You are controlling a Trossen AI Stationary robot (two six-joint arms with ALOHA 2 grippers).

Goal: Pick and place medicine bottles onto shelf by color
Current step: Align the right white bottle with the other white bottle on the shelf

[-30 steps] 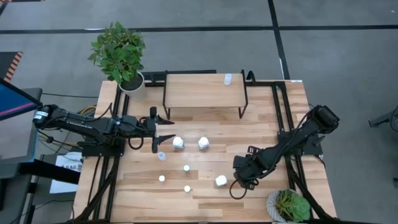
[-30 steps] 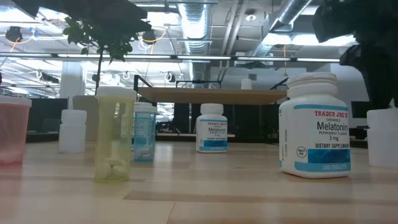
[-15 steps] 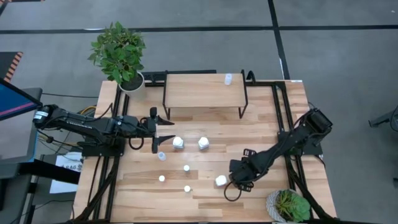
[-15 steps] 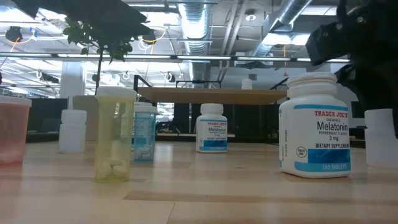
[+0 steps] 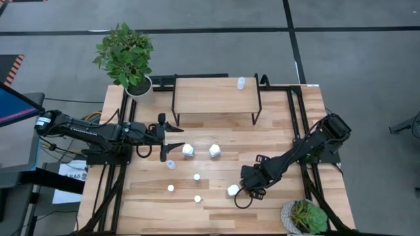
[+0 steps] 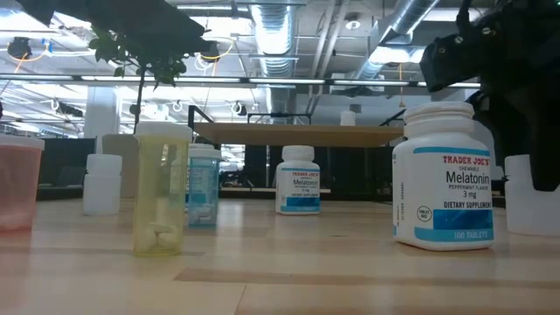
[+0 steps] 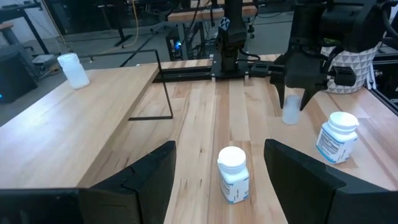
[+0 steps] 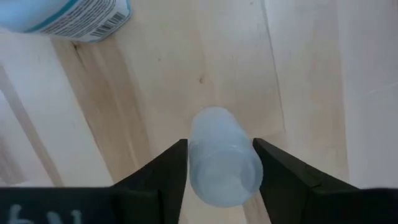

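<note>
The shelf (image 5: 215, 95) stands at the table's far middle, with one pale blue bottle (image 5: 240, 82) on its right end. On the table stand three chunky white bottles (image 5: 188, 150) (image 5: 214, 150) (image 5: 233, 190), a pale blue one (image 5: 170, 164) and three tiny whitish ones (image 5: 196, 177). My right gripper (image 5: 251, 185) points down over another pale blue bottle (image 8: 221, 165), which also shows in the left wrist view (image 7: 291, 111). In the high view the gripper hides this bottle. My left gripper (image 5: 176, 137) waits open at the left, level, facing a white bottle (image 7: 233, 174). My right gripper has the pale blue bottle between its two fingers (image 8: 168, 168). The fingers come from above and point down, one on each of two opposite sides (image 8: 194, 163). The bottle stands upright with its base on the table (image 6: 529, 229).
A potted plant (image 5: 125, 56) stands at the far left corner and another (image 5: 303, 216) at the near right corner, close in front of my right arm. The nearest white bottle (image 6: 442, 175) stands just left of the held one. Black frame rails (image 5: 295, 118) run along the table's sides.
My right gripper has moved down and toward the table's left, coming over the pale blue bottle beside the near white bottle.
</note>
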